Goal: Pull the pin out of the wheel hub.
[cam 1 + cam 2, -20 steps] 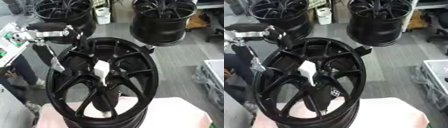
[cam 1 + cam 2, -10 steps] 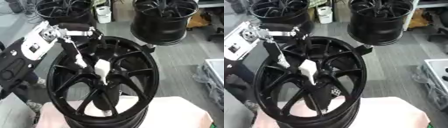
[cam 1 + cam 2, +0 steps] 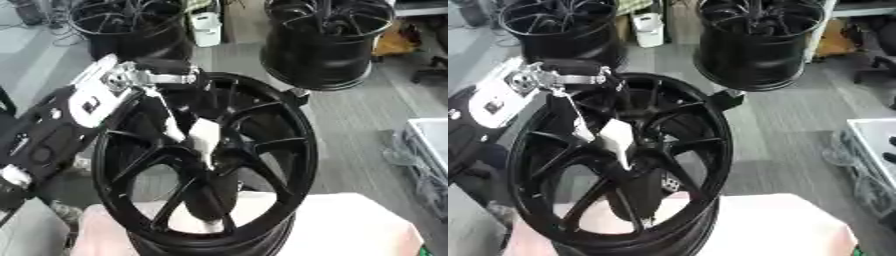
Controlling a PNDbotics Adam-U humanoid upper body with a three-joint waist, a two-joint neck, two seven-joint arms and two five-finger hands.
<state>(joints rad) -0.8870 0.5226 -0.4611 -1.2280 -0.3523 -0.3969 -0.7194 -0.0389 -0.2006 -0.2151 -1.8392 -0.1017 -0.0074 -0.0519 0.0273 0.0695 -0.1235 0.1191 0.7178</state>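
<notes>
White pin point(image 3: 203, 138), black wheel hub point(image 3: 262, 145) centre

The glossy black multi-spoke wheel hub point(image 3: 210, 160) lies face up on the pale pink cloth-covered table point(image 3: 350, 225), and its thin spokes split its face into narrow wedge-shaped openings, the widest at about 4 and 8 o'clock from the centre. The robot's left hand point(image 3: 171, 112) and its black-and-silver forearm point(image 3: 61, 125) come in from 10 o'clock and block the rim's upper left, with a white wedge-shaped piece point(image 3: 616, 137) filling the centre. Grey floor lies open at 3 o'clock, while two more black wheel rims point(image 3: 759, 40) close off 11 and 1 o'clock.
</notes>
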